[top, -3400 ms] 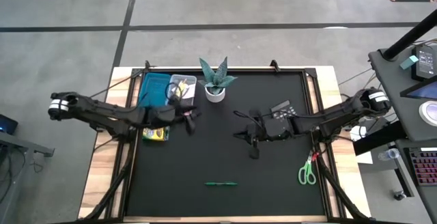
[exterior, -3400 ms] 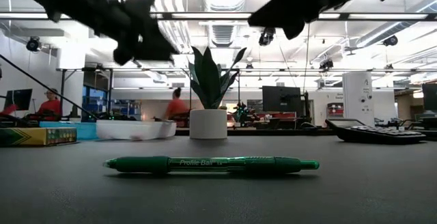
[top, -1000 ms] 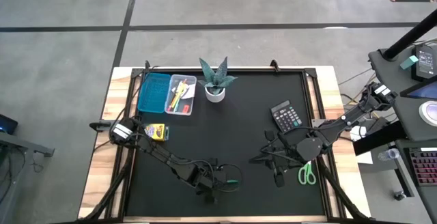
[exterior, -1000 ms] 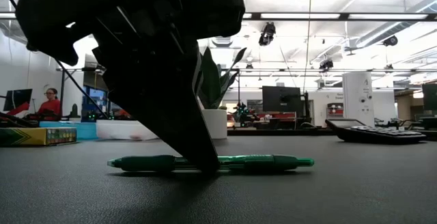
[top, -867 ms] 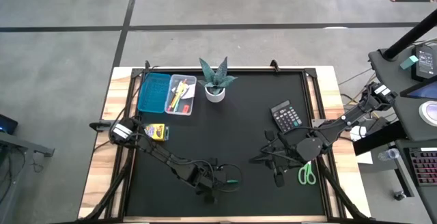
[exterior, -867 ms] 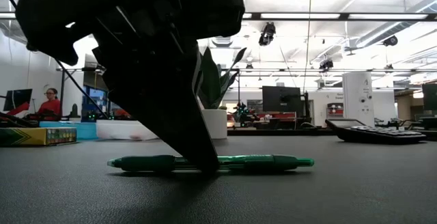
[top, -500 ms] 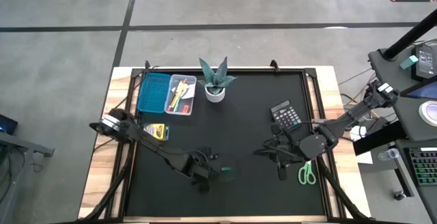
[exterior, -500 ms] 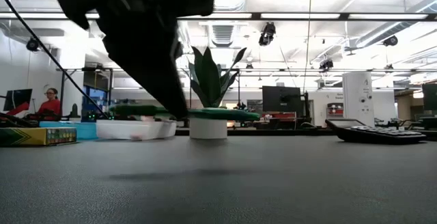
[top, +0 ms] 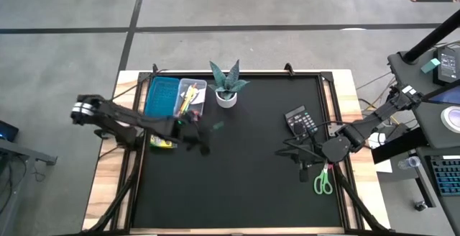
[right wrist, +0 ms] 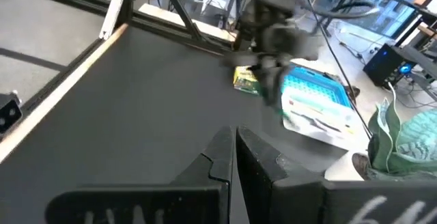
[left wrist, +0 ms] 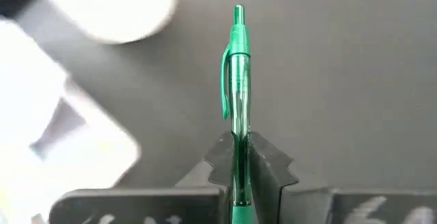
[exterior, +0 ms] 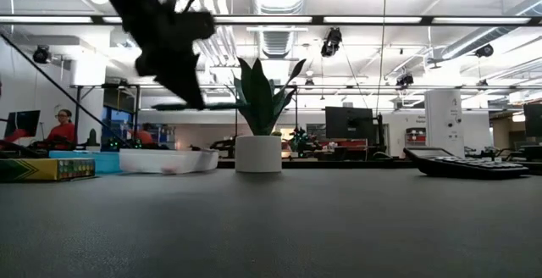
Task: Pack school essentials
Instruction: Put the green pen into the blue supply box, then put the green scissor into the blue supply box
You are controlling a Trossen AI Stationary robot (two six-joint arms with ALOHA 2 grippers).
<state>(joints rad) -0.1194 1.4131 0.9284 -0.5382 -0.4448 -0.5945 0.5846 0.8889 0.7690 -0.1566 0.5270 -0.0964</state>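
Note:
My left gripper [top: 203, 137] is shut on a green pen [left wrist: 237, 80] and carries it in the air between the potted plant [top: 228, 85] and the yellow crayon box [top: 162, 141]. Just beyond it at the far left lies the open pencil case [top: 176, 98], a teal lid beside a clear tray with several pens in it. In the low view the pen [exterior: 203, 106] hangs level, well above the mat. My right gripper [top: 303, 168] is shut and holds nothing; it hovers at the right, close to the green-handled scissors [top: 323, 182]. My left gripper pinches the pen's clear barrel [left wrist: 238, 138] between its two fingers [left wrist: 268, 161], about midway along it. The fingers come from above and lie across the pen. The clip end [left wrist: 237, 26] sticks out ahead. The pen is level and lifted clear of the mat.
A black calculator [top: 300, 121] lies at the right, just beyond my right gripper. The plant's white pot [exterior: 258, 153] stands at the far middle, next to the case. The black mat's [top: 237, 193] middle and near part is bare. People show in the room behind the table.
My left gripper has lifted the green pen off the mat near the table's front and carried it up and toward the far left, to beside the pencil case; the pen stays level. My right gripper has drawn a little toward the table's right edge.

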